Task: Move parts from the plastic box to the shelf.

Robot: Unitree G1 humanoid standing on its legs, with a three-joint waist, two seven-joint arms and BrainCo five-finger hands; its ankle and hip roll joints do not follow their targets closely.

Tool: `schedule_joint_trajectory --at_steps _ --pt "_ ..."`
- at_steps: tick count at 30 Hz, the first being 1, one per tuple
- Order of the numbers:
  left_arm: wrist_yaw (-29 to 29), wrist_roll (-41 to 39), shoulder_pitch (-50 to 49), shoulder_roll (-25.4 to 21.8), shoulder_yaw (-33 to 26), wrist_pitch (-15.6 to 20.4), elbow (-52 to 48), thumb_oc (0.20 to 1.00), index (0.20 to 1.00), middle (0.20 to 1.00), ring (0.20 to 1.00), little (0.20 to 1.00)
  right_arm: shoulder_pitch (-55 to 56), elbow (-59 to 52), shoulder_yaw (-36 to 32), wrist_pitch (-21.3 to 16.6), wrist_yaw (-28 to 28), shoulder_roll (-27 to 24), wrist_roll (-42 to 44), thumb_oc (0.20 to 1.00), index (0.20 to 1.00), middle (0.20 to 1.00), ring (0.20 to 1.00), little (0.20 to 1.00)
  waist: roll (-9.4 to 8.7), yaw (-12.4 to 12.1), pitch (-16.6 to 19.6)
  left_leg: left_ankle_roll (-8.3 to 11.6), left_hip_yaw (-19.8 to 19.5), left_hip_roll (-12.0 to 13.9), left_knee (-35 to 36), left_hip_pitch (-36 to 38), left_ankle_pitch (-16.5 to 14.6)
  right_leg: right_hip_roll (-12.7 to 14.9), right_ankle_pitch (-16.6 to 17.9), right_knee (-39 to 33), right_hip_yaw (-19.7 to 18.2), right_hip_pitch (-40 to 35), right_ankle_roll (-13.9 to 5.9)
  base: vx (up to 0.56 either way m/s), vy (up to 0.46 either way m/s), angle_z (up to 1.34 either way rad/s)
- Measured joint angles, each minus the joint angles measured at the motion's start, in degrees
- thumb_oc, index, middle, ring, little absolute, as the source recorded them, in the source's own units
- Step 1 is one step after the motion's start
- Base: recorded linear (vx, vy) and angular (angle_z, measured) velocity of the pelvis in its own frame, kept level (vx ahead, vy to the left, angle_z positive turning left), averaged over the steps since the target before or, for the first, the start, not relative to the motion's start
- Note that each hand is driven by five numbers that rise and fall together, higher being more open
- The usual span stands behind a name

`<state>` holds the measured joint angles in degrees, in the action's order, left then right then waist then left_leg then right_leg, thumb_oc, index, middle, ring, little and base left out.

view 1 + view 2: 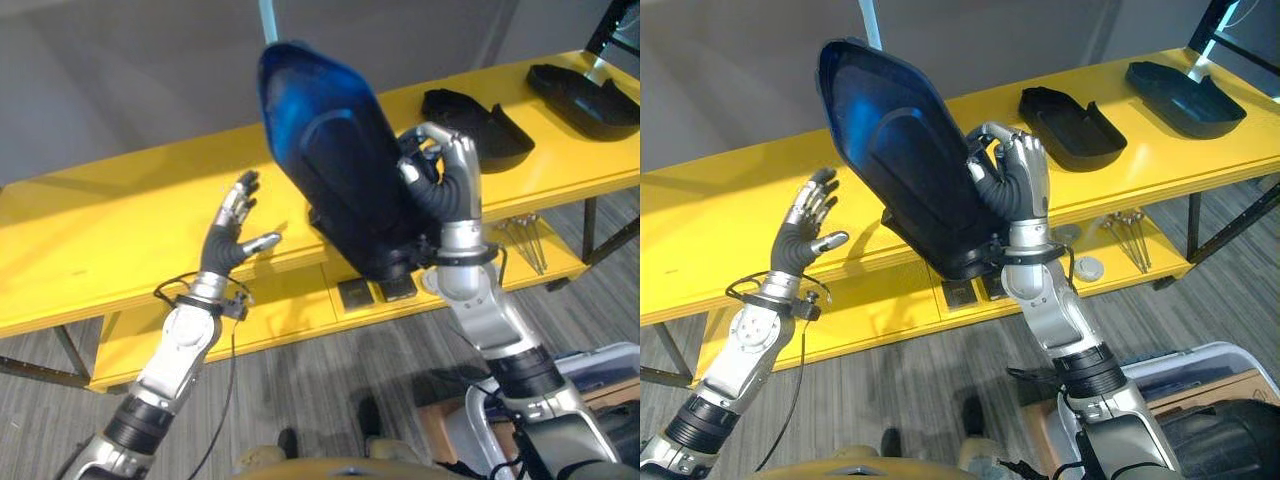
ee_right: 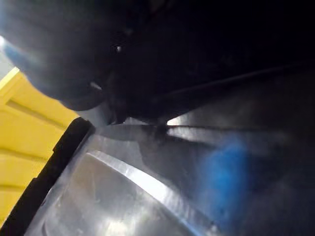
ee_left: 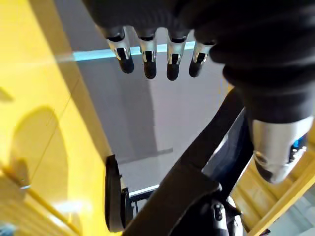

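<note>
Across the whole width of both eye views runs the yellow shelf [image 1: 720, 220], its top board well below the raised hands and a lower board beneath. On that top board, toward the robot's right, lie two black moulded parts already set down: one shallow tray-like part [image 1: 1072, 124] and, farther right, a second black part [image 1: 1185, 96], close beside each other.

Above the middle of the shelf hangs the large black shell part [image 1: 902, 150], the piece now in transit. Its long axis runs steeply, the rounded upper end up and toward the robot's left, the narrower lower end down by the shelf's front edge. It is tilted, not flat, its hollow side facing the head camera.

The right hand [image 1: 1012, 180] holds it from the robot's right, fingers curled over the shell's right rim near its lower half, thumb tucked against it. So the part's bulk lies up and left of those fingers, overhanging the grip.

The left hand [image 1: 808, 228] is raised just left of the shell, not touching it, fingers straight and spread, thumb out, palm turned toward the part. It is the nearer free hand to the unsupported upper end, and in my judgement laying the shell flat turns on that side being steadied.
</note>
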<state>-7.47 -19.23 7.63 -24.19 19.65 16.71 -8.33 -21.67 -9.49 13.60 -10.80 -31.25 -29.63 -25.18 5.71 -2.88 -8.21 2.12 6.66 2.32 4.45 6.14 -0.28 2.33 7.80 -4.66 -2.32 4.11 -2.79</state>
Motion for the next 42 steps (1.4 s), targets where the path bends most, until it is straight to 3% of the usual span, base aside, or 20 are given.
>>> schedule_joint_trajectory --at_steps 3,8,14,15,16,25,32,37,42 --pt "1.54 -4.89 -0.89 1.17 1.16 -0.91 0.13 1.0 1.0 1.0 1.0 1.0 0.0 -0.03 1.22 0.26 0.08 1.23 0.15 0.2 0.2 0.2 0.2 0.2 -0.29 0.05 0.13 0.12 0.03 -0.4 -0.02 0.19 0.08 0.32 0.85 0.0 -0.17 -0.06 -0.85 0.02 0.002 0.01" --pt "3.11 -9.21 0.28 2.54 3.37 -2.69 1.75 1.0 1.0 1.0 1.0 1.0 -0.33 -0.43 3.44 0.61 2.38 2.3 1.57 0.2 0.2 0.2 0.2 0.2 -0.29 0.27 0.13 0.12 0.05 -0.28 -0.01 0.26 0.0 -0.07 1.34 0.01 -0.44 0.0 -0.62 0.04 0.021 -0.05" --pt "2.77 -15.74 3.12 7.66 4.26 -3.62 7.4 1.0 1.0 1.0 1.0 1.0 -0.47 -0.72 5.99 0.62 5.07 5.49 7.69 0.2 0.2 0.2 0.2 0.2 -0.32 1.47 0.13 0.2 1.42 -0.19 0.0 0.7 -0.25 -0.33 0.89 0.0 -1.76 0.19 -1.16 0.0 0.023 -0.12" --pt "2.83 -16.14 3.53 7.94 4.3 -3.62 7.58 0.485 0.485 0.485 0.485 0.485 -0.43 -0.73 6.5 0.62 5.05 5.97 8.25 0.2 0.2 0.2 0.2 0.2 -0.37 1.69 0.1 0.28 1.59 -0.17 0.01 0.71 -0.34 -0.39 0.88 0.0 -1.81 0.34 -1.15 -0.01 0.031 -0.11" --pt "2.66 -17.11 4.59 8.49 4.96 -3.26 8.22 0.2 0.2 0.2 0.2 0.2 -0.44 -0.73 6.68 0.62 5.02 6.72 9.75 0.2 0.2 0.2 0.2 0.2 -0.46 2.14 0.14 0.39 2.05 -0.15 0.01 0.44 -0.41 -0.45 0.98 0.01 -2.06 0.74 -1.17 0.0 0.016 -0.14" --pt "2.36 -17.52 6.95 8.78 5.03 -0.92 8.9 0.2 0.2 0.2 0.2 0.2 -0.44 -0.72 5.78 0.75 5.08 5.66 14.04 0.2 0.2 0.2 0.2 0.2 -0.69 3.57 0.3 0.38 4.23 -0.32 0.01 0.07 -0.37 -0.67 1.7 0.0 -3.56 2.26 -0.97 0.01 0.01 -0.14" --pt "2.98 -13.26 8.31 4.54 4.54 0.09 8.84 0.2 0.2 0.2 0.2 0.2 -0.44 -0.72 5.74 0.9 7.3 5.55 16.99 0.2 0.2 0.2 0.2 0.2 -0.67 3.1 0.33 0.38 4.42 -0.31 0.01 0.18 -0.37 -0.7 2.08 0.0 -3.67 2.17 -1.3 0.0 0.0 0.0" --pt "2.9 -10.51 8.3 4.42 3.7 0.43 8.85 0.2 0.2 0.2 0.2 0.2 -0.44 -0.72 5.61 0.9 7.42 5.5 17.02 0.2 0.2 0.2 0.2 0.2 -0.67 2.43 0.33 0.38 4.41 -0.32 0.01 0.45 -0.38 -0.7 2.16 0.0 -3.67 1.9 -1.19 0.0 0.0 0.0" --pt "1.6 -1.15 6.67 2.29 1.79 0.37 8.72 0.2 0.2 0.2 0.2 0.2 0.22 -0.72 5.5 0.85 8.95 3.42 16.92 0.2 0.2 0.2 0.2 0.2 -0.77 1.6 0.46 0.39 4.42 -0.27 0.02 0.73 -0.38 -0.73 2.16 0.0 -3.6 1.65 -1.18 0.0 0.0 0.0"
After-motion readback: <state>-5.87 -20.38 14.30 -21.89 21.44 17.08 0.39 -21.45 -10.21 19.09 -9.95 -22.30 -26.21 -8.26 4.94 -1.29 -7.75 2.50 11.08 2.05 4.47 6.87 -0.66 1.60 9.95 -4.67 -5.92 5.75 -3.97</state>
